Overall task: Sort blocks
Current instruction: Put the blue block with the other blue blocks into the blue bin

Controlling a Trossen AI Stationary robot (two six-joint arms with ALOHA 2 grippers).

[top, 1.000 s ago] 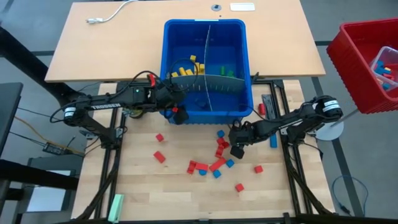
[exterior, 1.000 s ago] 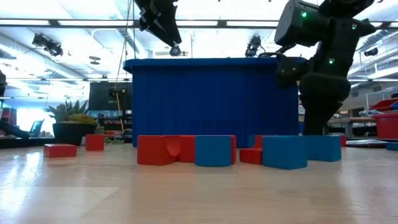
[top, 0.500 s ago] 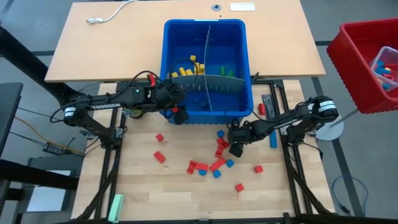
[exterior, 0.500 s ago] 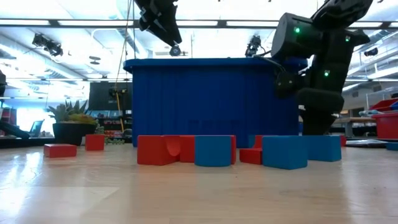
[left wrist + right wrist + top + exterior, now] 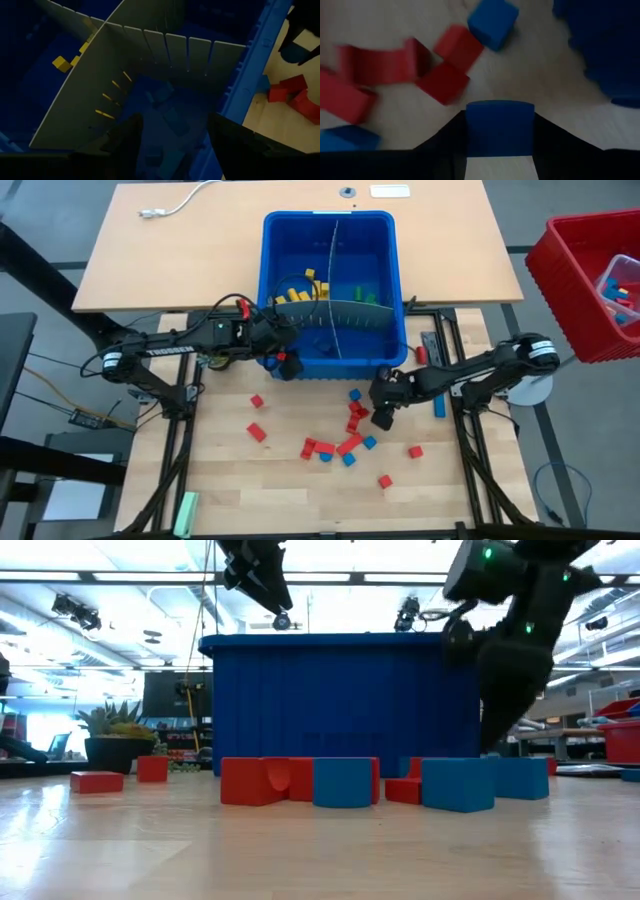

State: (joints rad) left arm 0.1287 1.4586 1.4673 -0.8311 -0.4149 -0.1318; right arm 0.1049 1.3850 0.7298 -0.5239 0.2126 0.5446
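The right gripper [image 5: 499, 145] is clamped on a blue block [image 5: 499, 127]: in the right wrist view the block sits between the two dark fingers, its sides against both of them. In the high view this gripper [image 5: 383, 412] is at the right end of the loose pile, just in front of the blue bin [image 5: 395, 310]. I judge the block is held so because it must go over the bin wall into one compartment.

The left gripper [image 5: 172, 137] has its fingers apart w/ nothing between them. It hangs over the bin's near-left corner, above the compartment where dark blue blocks [image 5: 167, 107] lie. Probably it waits there so as not to cross the other arm.

Inside the bin, grey panels [image 5: 345, 315] divide the space; yellow blocks [image 5: 295, 292] lie at the left, green blocks [image 5: 362, 295] at the right, so the sort is by colour.

Still on the table [image 5: 230, 480]: red blocks [image 5: 322, 448] and a few blue ones, approx. in one cluster, some apart. A pale green bar [image 5: 186, 511] lies at the table's near-left edge.
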